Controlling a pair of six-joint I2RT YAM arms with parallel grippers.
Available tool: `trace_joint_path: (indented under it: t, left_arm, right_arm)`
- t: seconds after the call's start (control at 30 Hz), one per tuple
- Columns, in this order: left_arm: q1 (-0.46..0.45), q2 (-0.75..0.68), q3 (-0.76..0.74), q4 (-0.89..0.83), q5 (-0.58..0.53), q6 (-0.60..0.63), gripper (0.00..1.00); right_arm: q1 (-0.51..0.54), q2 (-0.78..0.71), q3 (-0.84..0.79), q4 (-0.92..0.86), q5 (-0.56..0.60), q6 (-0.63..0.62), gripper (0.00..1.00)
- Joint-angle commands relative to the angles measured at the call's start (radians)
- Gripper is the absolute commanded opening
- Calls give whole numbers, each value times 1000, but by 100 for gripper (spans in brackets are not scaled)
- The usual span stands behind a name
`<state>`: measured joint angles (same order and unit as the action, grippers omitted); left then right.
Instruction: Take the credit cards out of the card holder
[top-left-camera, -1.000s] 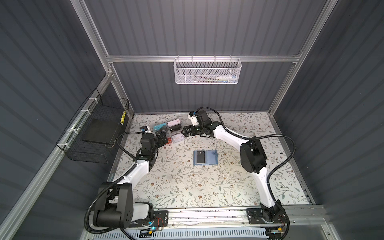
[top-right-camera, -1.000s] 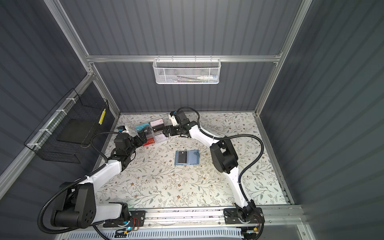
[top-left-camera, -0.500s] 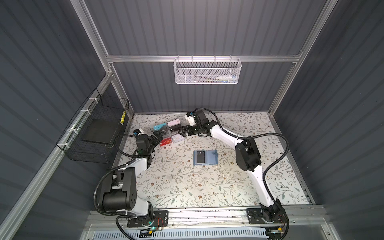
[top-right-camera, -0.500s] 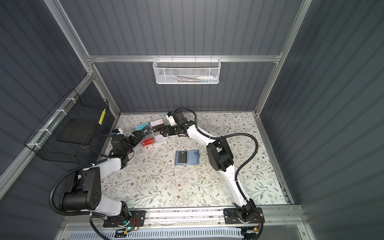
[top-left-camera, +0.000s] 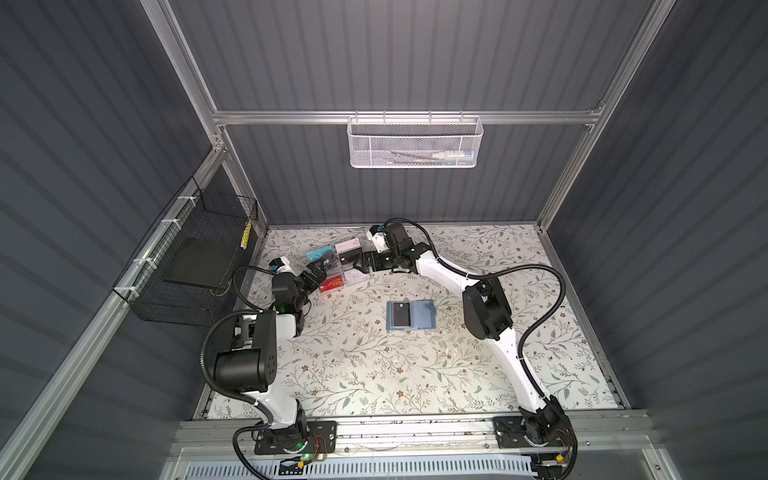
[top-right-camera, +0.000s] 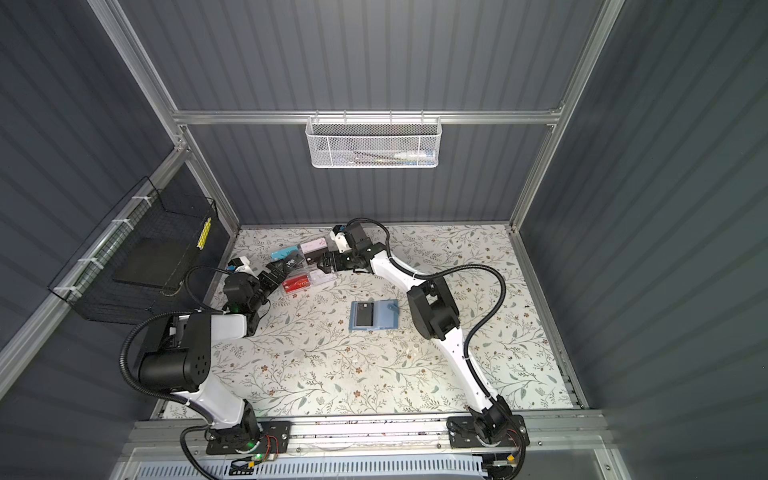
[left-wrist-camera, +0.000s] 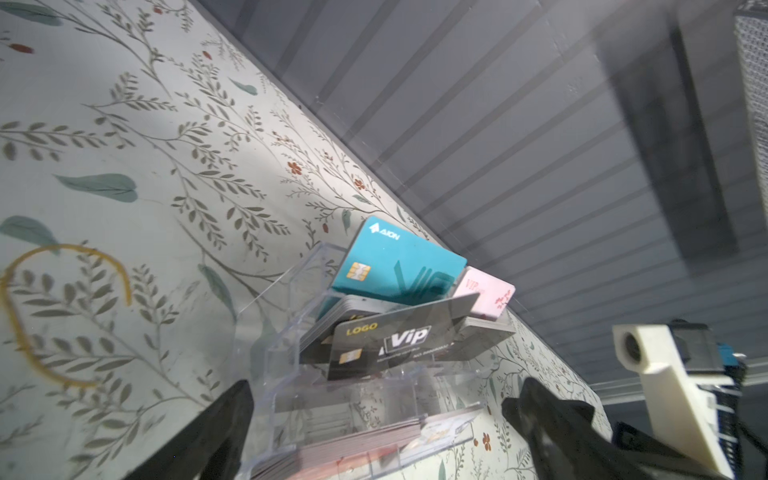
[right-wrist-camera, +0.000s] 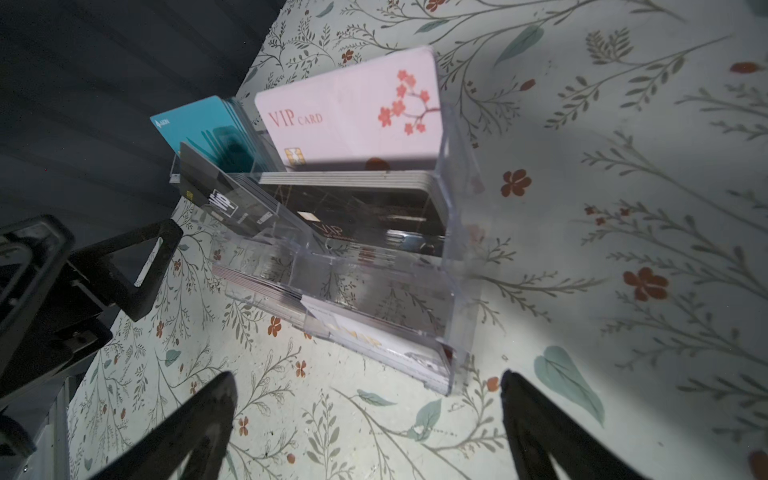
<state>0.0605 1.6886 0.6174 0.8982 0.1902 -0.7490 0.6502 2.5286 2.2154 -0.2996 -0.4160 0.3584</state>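
Acrylic rack (right-wrist-camera: 455, 286) stands apart from card holder (top-left-camera: 420, 316).

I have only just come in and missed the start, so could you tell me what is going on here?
Both arms reach to the clear acrylic tiered rack of coloured cards at the back left of the floral table. The left gripper and right gripper face it with fingers open, holding nothing. The slate-blue folding card holder lies open and untouched mid-table, with a black card in it.
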Motion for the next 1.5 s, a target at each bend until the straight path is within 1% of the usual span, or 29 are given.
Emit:
trace_joint_path:
  t: [0.0,0.37,0.63,0.9,1.2,1.3,1.47]
  left_arm:
    - [12,46,8,117,61,-27,100]
    - [7,110,16,191,121,-9,100]
    - [-45,140,31,198,121,11,100]
    - [-125,159,64,162,86,46,100]
    - [-180,197,93,182,75,39,100]
    - [-180,162,87,158,74,40,100]
    - [-180,49,82,-1,38,90,100]
  right_arm:
    - [-6,19,29,24,-40,26,99]
    - [-8,30,20,65,-63,42,99]
    - [-12,34,9,70,-69,40,99]
    - [-32,-28,-110,125,-73,46,99]
    - [-56,-110,-263,196,-74,47,99]
    - [-62,-130,-288,200,-67,39,99]
    - [-69,-146,-295,207,-65,35,99]
